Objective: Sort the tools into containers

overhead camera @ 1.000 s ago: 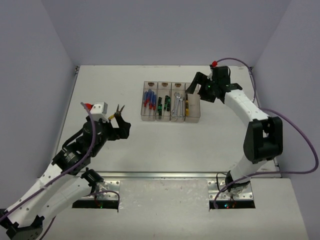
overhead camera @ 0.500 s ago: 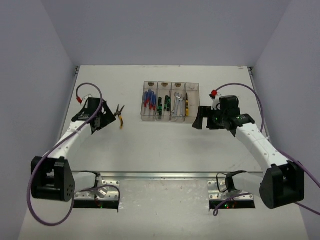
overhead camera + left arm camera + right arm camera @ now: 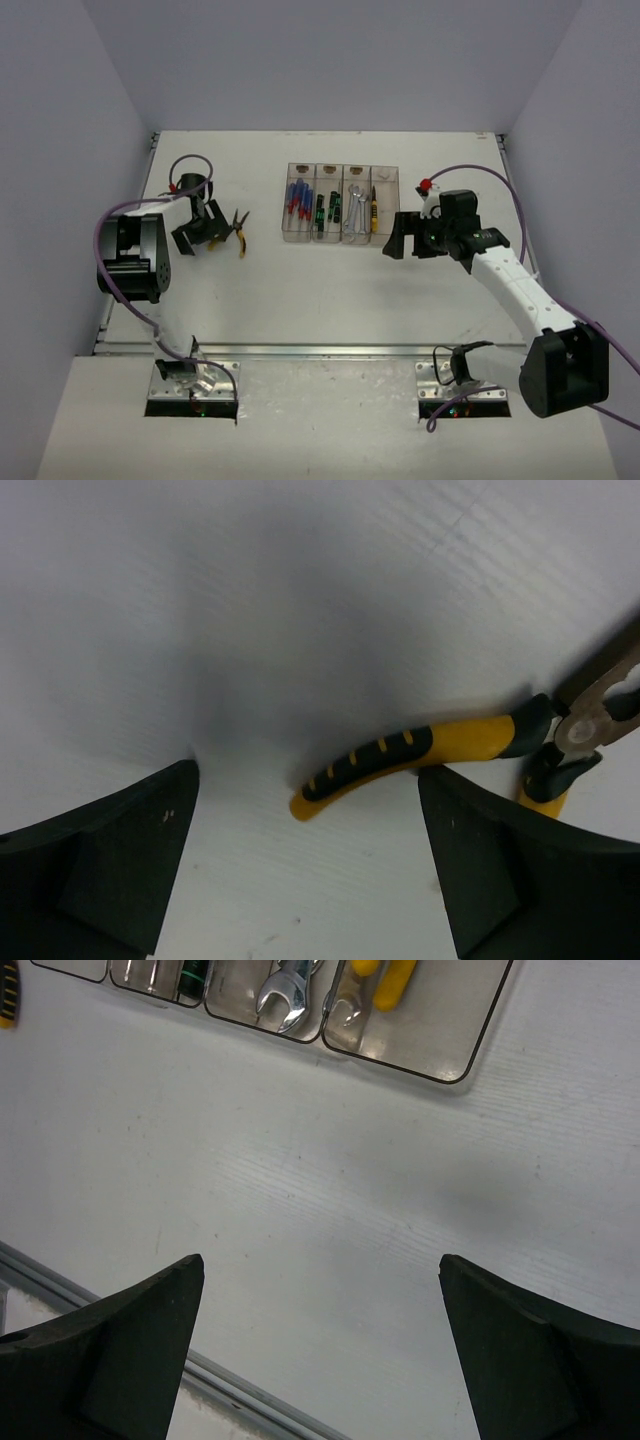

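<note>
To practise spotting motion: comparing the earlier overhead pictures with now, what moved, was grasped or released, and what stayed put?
The right gripper drew back from over the rightmost of the containers toward its base, open and empty. The left arm swung round, setting the open left gripper beside the yellow-handled pliers, one handle between its fingers, nothing gripped. The pliers and the binned tools stayed roughly put.

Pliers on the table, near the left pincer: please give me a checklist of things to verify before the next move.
1. Left pincer open: ok.
2. One handle of the pliers between its fingers: ok.
3. Second handle also in the gap: not ok, it sits at one finger's edge.
4. Pliers lying free on the table: ok.
5. Room in the rightmost bin: ok, only one yellow-handled tool inside.
6. Right pincer open, beside the bins: ok.
</note>
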Controlling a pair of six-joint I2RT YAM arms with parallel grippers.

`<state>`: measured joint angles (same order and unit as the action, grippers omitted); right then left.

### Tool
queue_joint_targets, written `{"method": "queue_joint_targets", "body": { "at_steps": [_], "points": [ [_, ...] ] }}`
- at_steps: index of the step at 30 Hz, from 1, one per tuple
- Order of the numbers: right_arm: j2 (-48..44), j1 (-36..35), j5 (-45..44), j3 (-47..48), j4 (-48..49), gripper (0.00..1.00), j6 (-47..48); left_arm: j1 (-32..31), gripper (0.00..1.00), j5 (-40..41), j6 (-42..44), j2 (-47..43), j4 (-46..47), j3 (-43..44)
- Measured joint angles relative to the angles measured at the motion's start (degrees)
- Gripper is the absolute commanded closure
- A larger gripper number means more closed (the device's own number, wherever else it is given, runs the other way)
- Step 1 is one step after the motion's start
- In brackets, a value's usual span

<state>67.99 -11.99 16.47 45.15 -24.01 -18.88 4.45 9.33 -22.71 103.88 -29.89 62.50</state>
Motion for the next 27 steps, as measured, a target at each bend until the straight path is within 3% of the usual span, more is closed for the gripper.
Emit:
{"method": "queue_joint_targets", "body": {
  "at_steps": [4,10,16,21,27],
  "points": [
    [-0.02,0.00,0.04,0.00,-0.02,0.01,0.07,0.55,0.24,-2.07,3.34,3.44,-0.84,4.31],
    [-0.13,0.00,0.03,-0.02,0.00,0.01,0.07,0.53,0.46,-3.44,6.47,5.60,-2.02,7.06],
    [-0.54,0.00,0.02,-0.02,0.39,0.01,0.07,0.42,0.48,-4.75,8.32,7.40,-2.90,9.40],
    [-0.57,0.00,0.02,-0.02,1.04,0.01,0.07,0.38,0.75,-5.11,8.97,7.26,-2.50,9.26],
    [-0.57,0.00,0.02,-0.02,1.25,0.01,0.07,-0.13,0.89,-6.16,8.74,5.53,0.84,6.60]
  ]
}}
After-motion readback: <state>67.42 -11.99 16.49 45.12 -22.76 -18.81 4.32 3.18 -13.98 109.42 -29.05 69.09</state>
